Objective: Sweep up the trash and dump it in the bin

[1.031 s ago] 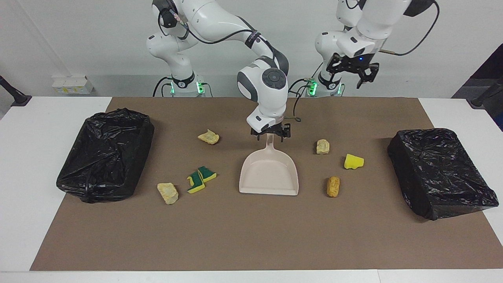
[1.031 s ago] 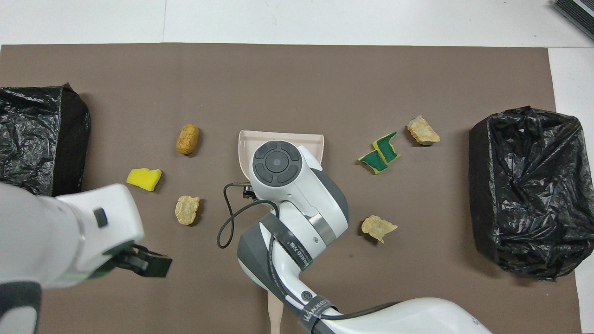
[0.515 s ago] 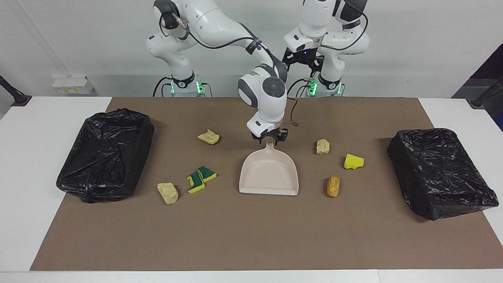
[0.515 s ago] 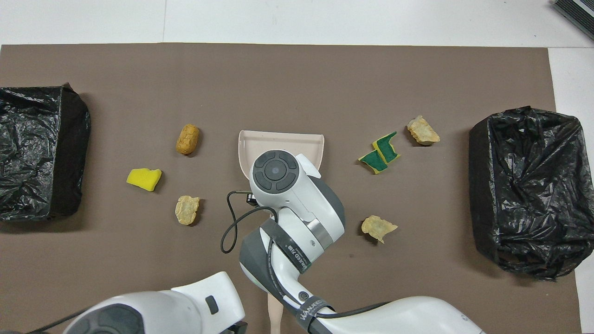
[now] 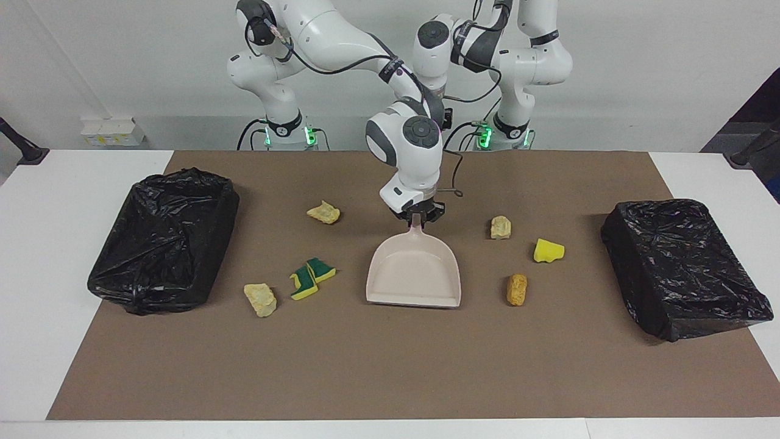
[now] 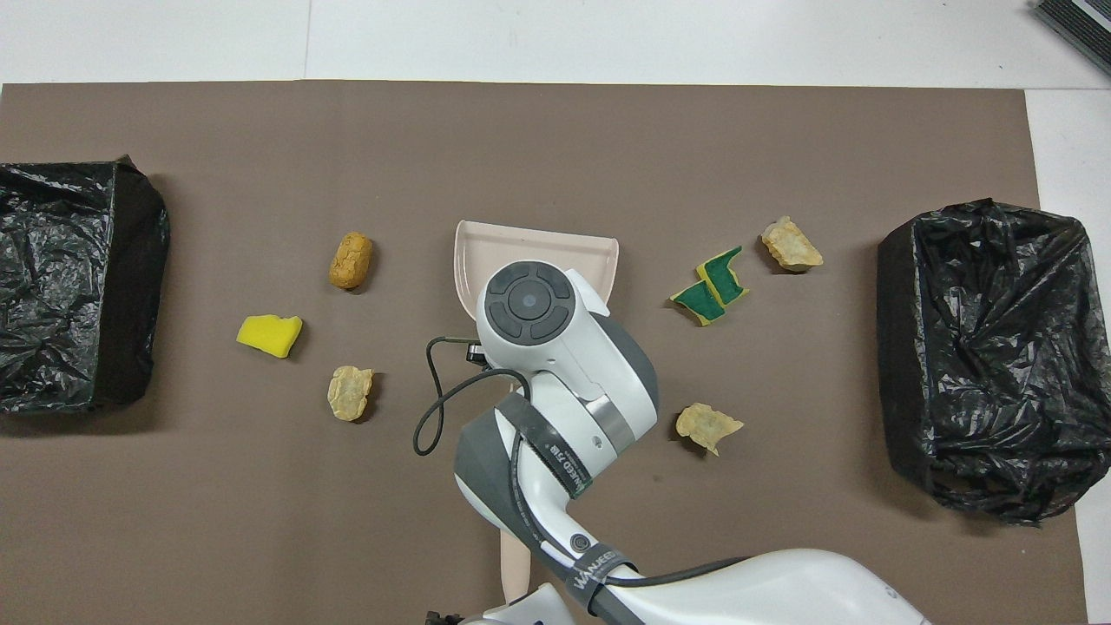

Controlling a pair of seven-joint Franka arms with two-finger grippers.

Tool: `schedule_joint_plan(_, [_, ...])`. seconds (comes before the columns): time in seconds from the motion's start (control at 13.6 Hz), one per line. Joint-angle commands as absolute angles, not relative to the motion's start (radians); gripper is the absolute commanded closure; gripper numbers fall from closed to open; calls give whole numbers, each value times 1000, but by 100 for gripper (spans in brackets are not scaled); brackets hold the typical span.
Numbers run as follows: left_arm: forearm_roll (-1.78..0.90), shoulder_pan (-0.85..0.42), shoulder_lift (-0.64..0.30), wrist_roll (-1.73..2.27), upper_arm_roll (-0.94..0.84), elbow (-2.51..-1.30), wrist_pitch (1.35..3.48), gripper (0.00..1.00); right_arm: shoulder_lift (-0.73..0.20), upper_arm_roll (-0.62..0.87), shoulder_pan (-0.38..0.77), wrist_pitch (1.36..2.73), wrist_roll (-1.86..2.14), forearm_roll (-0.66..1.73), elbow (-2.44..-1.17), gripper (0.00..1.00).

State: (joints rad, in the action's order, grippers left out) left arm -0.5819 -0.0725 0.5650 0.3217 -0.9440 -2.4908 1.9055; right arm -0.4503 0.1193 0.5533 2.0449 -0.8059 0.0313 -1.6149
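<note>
Gripping the pan (image 5: 414,271) by the tip of its handle, my right claw (image 5: 417,216) is clenched there, fingers tight on either side, low over the middle of the mat (image 5: 390,366). That grasp shows only from the facing view; from overhead my own wrist covers the claw, the handle and half the pan, leaving just the mouth, which points away from my bases. The pan sits on the mat, empty. All seven scraps lie loose around it, none touching it. Toward my right arm's end are a pale one (image 5: 323,212) nearer to me, a green-and-yellow pair (image 5: 311,277) touching each other, and a beige one (image 5: 260,299) just beside them. Toward my left arm's end are a pale one (image 5: 500,227), a yellow one (image 5: 548,250) and a tan-orange one (image 5: 517,289). Two black-bagged bins stand at the mat's ends, one (image 5: 164,238) at my right arm's end and one (image 5: 682,268) at my left arm's. My left arm is moving, coming in low near the middle of the mat's near edge; my left claw (image 6: 443,618) is only a dark sliver at the overhead view's edge, spread open. Overhead also shows a beige strip (image 6: 515,564) beneath my right arm, hidden from the facing view; I cannot tell what it is.
</note>
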Motion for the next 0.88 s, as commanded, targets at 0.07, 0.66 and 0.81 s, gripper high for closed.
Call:
schedule_joint_plan(0.07, [-638,-69,580,339,-1000,-2559,1979,0,-397,129,471,2004,-599,32,-1609,100])
schedule_joint_plan(0.66, [-721,-60,566,337,-1040,-2588,2051,0,-324,124,286,1784,240,14,-1621,100])
schedule_joint_plan(0.81, [-721,-57,566,337,-1042,-2588,2046,9,-316,126,267,1761,473,-73,-1624,100])
